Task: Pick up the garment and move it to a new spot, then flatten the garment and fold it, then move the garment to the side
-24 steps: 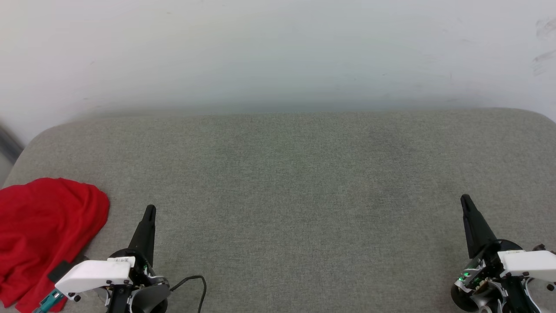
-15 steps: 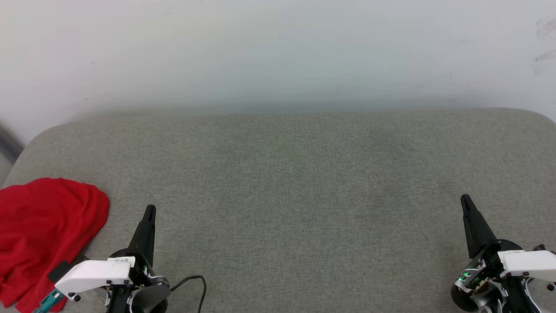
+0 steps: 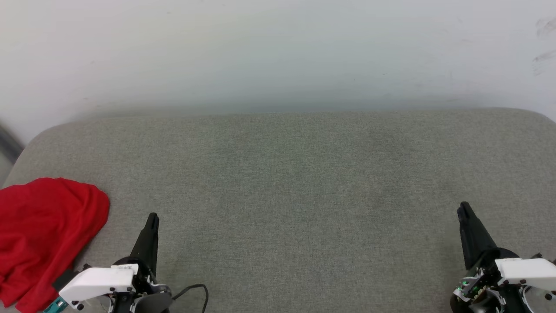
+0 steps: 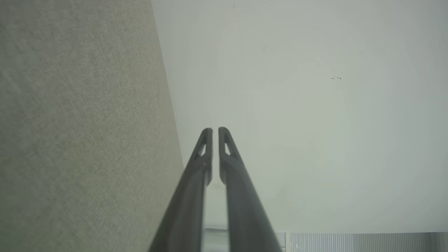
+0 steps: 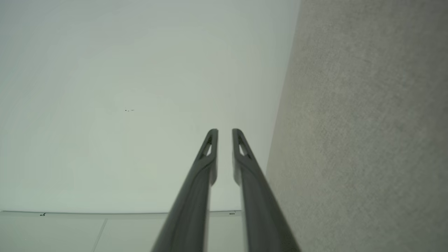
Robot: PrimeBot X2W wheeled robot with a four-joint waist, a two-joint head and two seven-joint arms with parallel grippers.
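Note:
The garment [image 3: 43, 234] is a crumpled red heap at the far left of the grey cushioned surface [image 3: 286, 182], reaching past the picture's left edge; only plain red cloth shows. My left gripper [image 3: 152, 216] stands just right of the heap and apart from it, fingers together and empty. In the left wrist view the left gripper [image 4: 215, 130] points at the wall with only a thin slit between its fingers. My right gripper [image 3: 463, 207] is far off at the lower right, empty. The right wrist view shows the right gripper [image 5: 224, 131] with a narrow gap and nothing in it.
A pale wall [image 3: 278, 52] rises behind the surface's far edge. A black cable [image 3: 195, 289] loops beside my left wrist. The surface has rounded corners at the far left and far right.
Both grippers have barely moved. The garment lies as before.

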